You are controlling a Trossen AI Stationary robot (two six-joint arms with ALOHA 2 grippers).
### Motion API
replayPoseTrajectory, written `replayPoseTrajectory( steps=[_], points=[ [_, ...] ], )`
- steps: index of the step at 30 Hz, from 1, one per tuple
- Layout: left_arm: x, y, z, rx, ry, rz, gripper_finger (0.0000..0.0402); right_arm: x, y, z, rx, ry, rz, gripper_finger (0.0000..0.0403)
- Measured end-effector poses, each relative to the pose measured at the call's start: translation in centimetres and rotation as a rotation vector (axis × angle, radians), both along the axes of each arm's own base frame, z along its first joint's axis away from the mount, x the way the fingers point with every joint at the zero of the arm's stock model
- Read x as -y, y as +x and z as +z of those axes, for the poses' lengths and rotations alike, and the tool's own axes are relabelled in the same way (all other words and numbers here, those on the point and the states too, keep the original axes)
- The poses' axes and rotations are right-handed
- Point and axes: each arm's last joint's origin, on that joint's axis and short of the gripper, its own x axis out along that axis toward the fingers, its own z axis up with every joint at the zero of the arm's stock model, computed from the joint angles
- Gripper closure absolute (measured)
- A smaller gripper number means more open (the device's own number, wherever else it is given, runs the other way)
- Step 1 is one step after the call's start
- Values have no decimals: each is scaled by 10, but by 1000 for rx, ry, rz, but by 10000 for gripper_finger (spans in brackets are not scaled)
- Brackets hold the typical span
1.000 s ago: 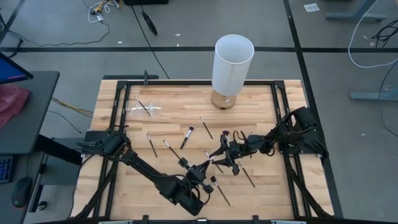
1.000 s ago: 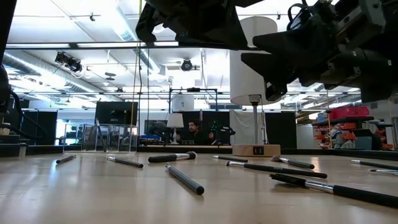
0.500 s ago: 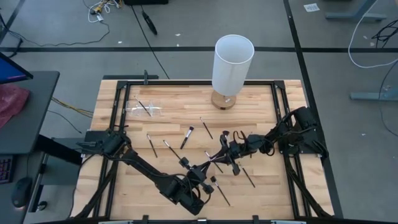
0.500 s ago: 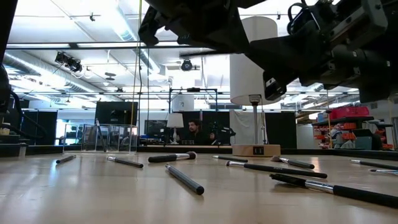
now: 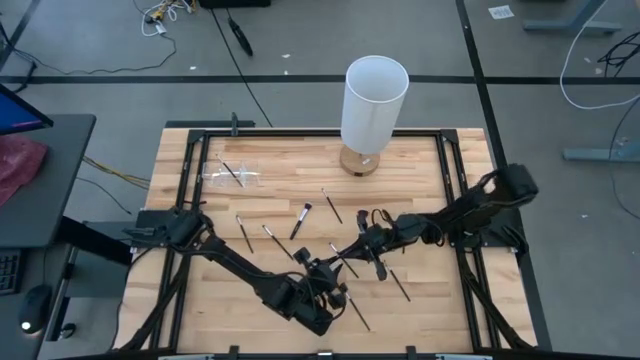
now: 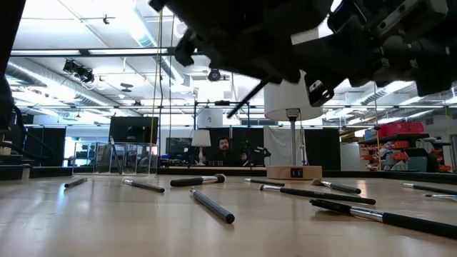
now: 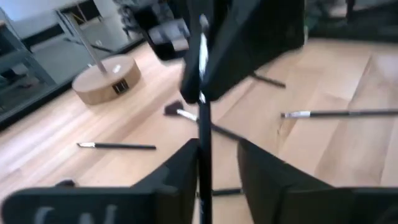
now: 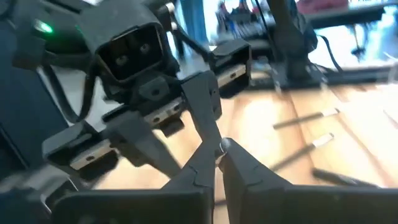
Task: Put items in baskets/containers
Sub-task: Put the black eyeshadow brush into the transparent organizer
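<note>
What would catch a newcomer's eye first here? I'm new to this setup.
Mid-table, the two grippers meet over one makeup brush held in the air: the right gripper is shut on it while the left gripper is opening. Behind them a tall white cylinder stands at the far edge, and more brushes lie scattered on the wooden table.

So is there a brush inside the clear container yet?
Yes, the high view shows one dark brush lying across the clear container at the table's far left corner.
</note>
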Motion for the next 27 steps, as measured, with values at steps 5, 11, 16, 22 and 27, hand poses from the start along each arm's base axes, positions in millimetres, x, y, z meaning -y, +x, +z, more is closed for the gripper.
replayPoseTrajectory(
  steps=[5, 11, 16, 22, 27],
  points=[
    [-17, 9, -2, -50, -36, 0, 217, -10, 4, 15, -180, -194, -41, 394],
    [-23, 15, -3, -110, -44, -63, 207, -24, 9, 22, -270, -357, -47, 393],
    [-15, 11, -3, -130, -24, -95, 254, -26, 9, 23, -262, -374, -39, 393],
    [-10, 8, -2, -130, 3, -94, 334, -25, 9, 23, -262, -381, -50, 393],
    [-11, 8, -3, -132, 10, -91, 388, -25, 9, 22, -266, -386, -50, 387]
  ],
)
